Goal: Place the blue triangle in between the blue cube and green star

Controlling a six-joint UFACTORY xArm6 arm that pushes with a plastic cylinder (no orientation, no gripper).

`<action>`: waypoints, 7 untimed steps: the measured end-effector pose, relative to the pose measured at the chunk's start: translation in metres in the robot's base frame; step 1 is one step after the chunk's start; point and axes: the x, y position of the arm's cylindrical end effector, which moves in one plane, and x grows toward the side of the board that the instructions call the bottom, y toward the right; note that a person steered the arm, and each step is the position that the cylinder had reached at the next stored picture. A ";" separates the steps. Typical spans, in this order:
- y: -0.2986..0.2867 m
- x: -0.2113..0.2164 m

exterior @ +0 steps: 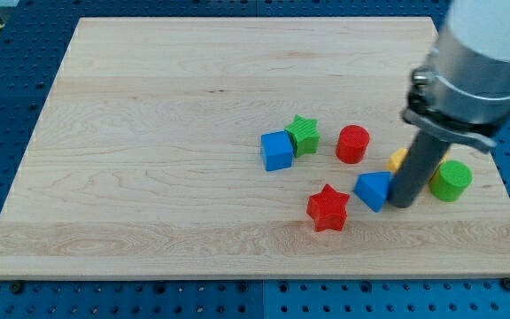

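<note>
Blue cube (276, 151) and green star (304, 135) touching, no gap yet. Red star (328, 208) near edge, red cylinder (353, 143) far side. Blue triangle (374, 190) right of them; my tip (403, 203) against its right face. No gripper, nothing pinched. Your block looks light, rigid, slippery: push flat face centre or it spins.

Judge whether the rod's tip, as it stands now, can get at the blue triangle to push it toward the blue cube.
Probably yes. My tip sits right against the blue triangle on the view's right side, nothing between them. The red star and red cylinder flank the route toward the blue cube.
</note>
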 end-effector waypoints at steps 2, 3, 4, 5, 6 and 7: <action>-0.032 0.024; -0.036 0.012; -0.036 -0.014; -0.059 -0.028; -0.078 -0.036; -0.095 -0.040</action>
